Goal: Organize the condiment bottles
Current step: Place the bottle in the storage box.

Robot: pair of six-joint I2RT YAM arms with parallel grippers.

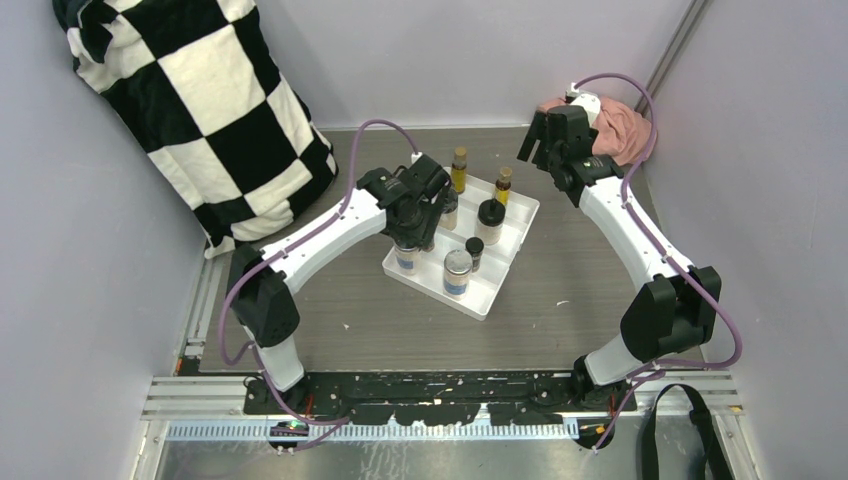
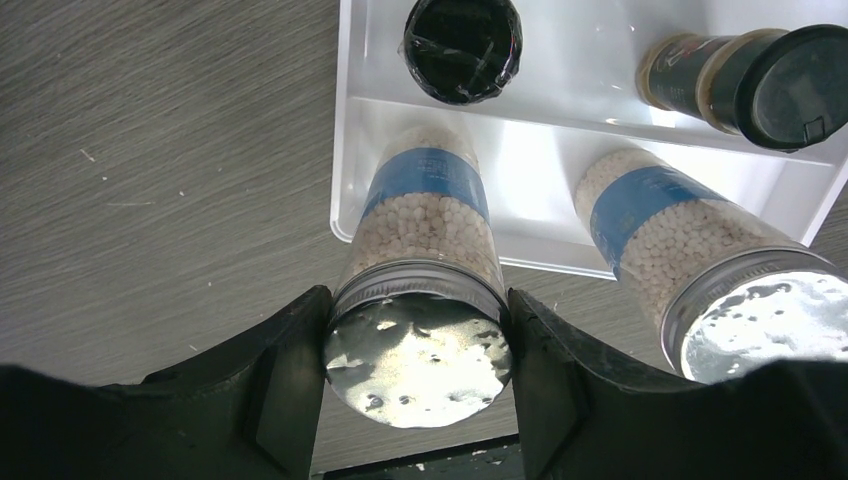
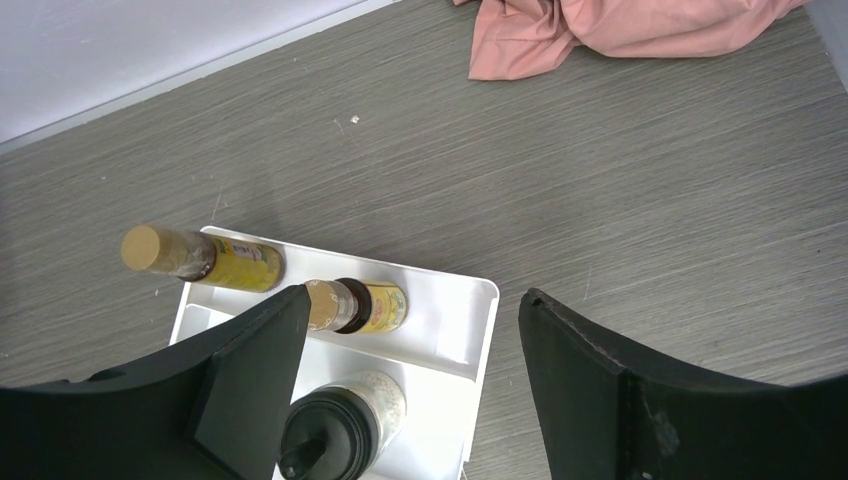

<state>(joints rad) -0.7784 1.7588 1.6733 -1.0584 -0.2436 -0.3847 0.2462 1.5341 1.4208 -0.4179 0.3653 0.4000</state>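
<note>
A white tray (image 1: 516, 226) in the middle of the table holds several condiment bottles. My left gripper (image 1: 408, 238) is shut on the silver lid of a blue-labelled jar of white pellets (image 2: 425, 215), whose base stands in the tray's near-left corner. A twin silver-lid jar (image 2: 690, 235) stands to its right. Behind them are a small dark bottle (image 2: 462, 45) and a black-lid jar (image 2: 770, 80). Two yellow bottles with brown caps (image 3: 205, 258) (image 3: 360, 305) stand in the far row. My right gripper (image 3: 412, 310) hangs open above the tray's far right corner, holding nothing.
A black-and-white checkered cloth (image 1: 200, 100) leans at the back left. A pink cloth (image 1: 625, 128) lies in the back right corner. Grey walls close in on both sides. Bare table surrounds the tray (image 2: 350, 130).
</note>
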